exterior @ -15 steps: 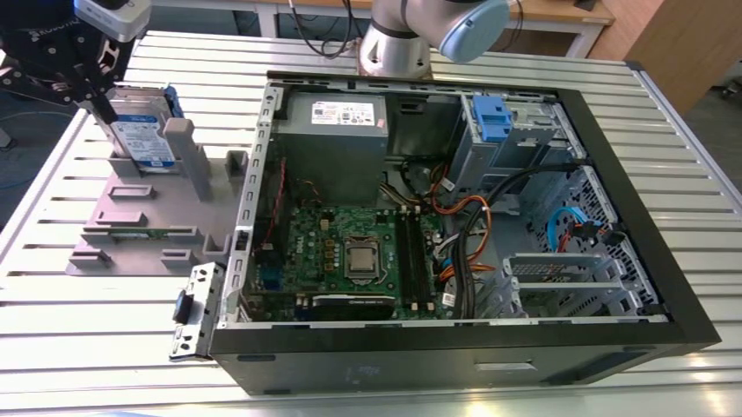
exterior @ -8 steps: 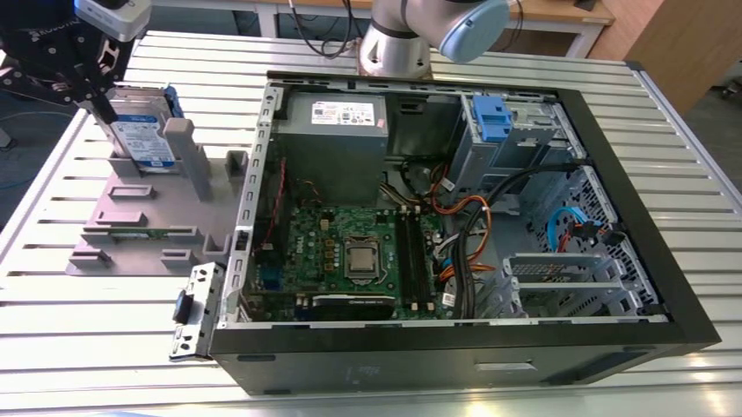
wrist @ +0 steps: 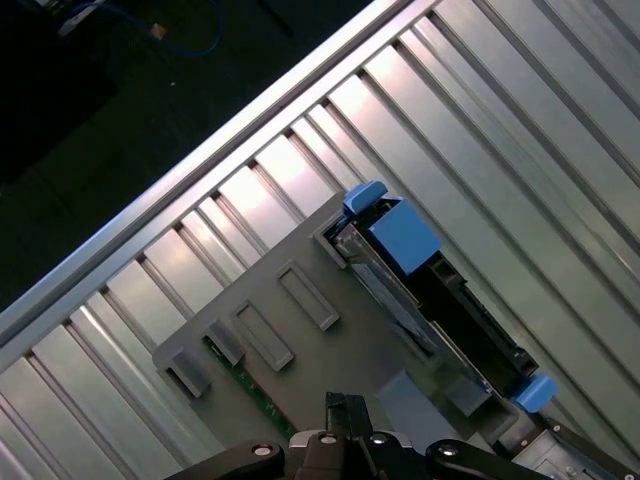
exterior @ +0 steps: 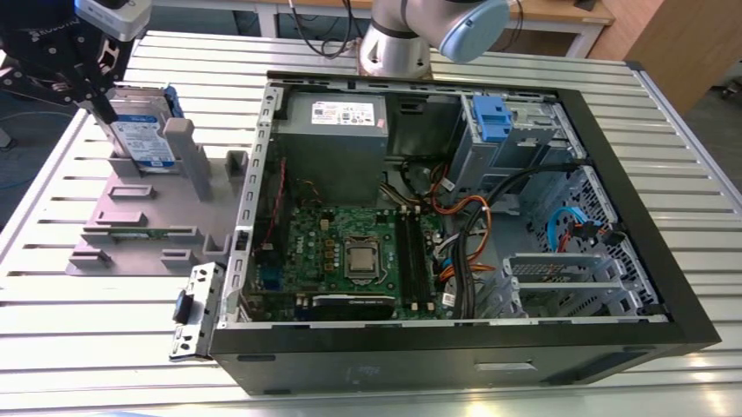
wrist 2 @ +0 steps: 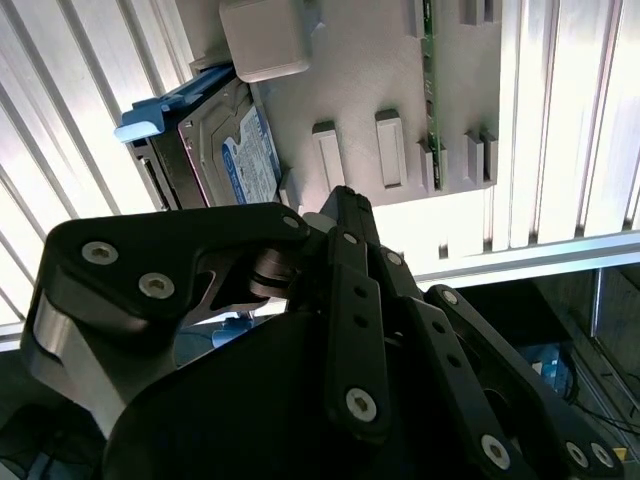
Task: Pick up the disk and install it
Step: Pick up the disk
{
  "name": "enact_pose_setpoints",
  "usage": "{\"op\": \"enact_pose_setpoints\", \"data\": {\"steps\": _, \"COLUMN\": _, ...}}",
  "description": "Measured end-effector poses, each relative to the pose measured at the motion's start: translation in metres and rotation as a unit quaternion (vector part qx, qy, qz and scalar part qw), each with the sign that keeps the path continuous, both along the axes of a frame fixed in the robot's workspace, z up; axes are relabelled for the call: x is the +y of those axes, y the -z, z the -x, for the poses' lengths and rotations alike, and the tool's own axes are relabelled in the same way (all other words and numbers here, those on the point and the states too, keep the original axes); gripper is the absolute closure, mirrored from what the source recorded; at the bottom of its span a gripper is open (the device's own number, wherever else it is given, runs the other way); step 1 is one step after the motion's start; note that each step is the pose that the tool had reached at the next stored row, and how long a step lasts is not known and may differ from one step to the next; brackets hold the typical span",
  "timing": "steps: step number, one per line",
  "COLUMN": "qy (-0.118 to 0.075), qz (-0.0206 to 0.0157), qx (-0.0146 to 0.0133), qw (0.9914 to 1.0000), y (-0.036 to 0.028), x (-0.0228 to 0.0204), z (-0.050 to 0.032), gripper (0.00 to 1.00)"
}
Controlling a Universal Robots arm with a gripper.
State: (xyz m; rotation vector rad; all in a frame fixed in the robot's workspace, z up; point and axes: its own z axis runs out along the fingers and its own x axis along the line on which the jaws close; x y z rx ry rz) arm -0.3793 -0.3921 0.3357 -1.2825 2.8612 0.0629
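The disk [exterior: 145, 135] stands on edge in a slot of the grey stand [exterior: 128, 217], at the exterior view's far left, its white-and-blue label facing outward inside a blue bracket. My gripper [exterior: 104, 111] hangs just beside the disk's left edge, tips well above the stand and gripping nothing. In the second wrist view the shut gripper [wrist 2: 338, 195] hovers over the stand [wrist 2: 360, 70], with the disk [wrist 2: 245, 155] off to one side. In the first wrist view the gripper [wrist: 337, 402] is apart from the disk [wrist: 405, 240] in the stand [wrist: 330, 350].
An open computer case [exterior: 464, 347] fills the middle of the slatted metal table [exterior: 696, 156]. Inside are a grey power-supply box [exterior: 336, 122], a motherboard [exterior: 347, 252], cables and a blue-latched drive bay [exterior: 493, 117]. A loose metal bracket [exterior: 197, 308] lies by the case's left wall.
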Motion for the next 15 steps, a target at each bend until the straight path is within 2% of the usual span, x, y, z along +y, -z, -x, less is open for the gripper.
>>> {"op": "enact_pose_setpoints", "data": {"steps": 15, "qy": -0.007, "qz": 0.0, "qx": 0.0, "qw": 0.99998, "y": 0.0, "x": 0.0, "z": 0.0, "gripper": 0.89}}
